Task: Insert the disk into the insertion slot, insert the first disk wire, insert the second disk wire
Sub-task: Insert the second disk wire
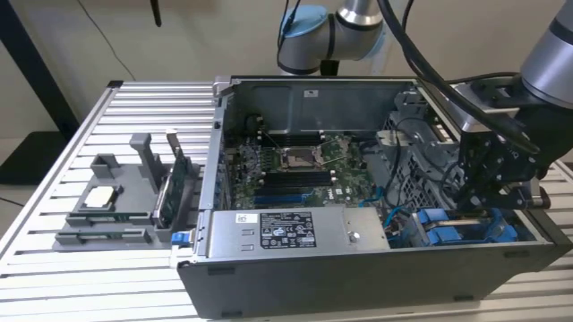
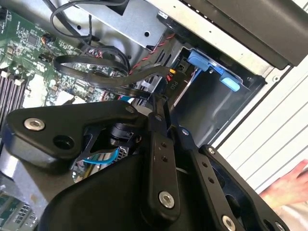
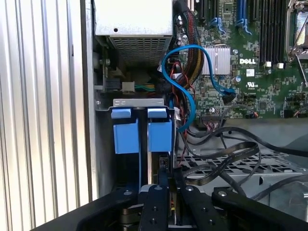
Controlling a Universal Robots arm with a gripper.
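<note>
The disk (image 1: pixel 465 228), seen by its blue carrier, sits upright in the slot (image 3: pixel 139 103) at the front corner of the open case (image 1: pixel 358 282), beside the power supply (image 1: pixel 296 231) and on the exterior view's right. The hand (image 1: pixel 488 201) hangs right over the blue carrier, its black fingers (image 3: pixel 159 202) reaching down beside it in the first wrist view; they are nearly together, but I cannot tell whether they are clamped on anything. A blue cable (image 3: pixel 185 77) loops from the motherboard (image 3: pixel 260 57) toward the slot, and the case stands on a ribbed tabletop (image 1: pixel 98 127).
</note>
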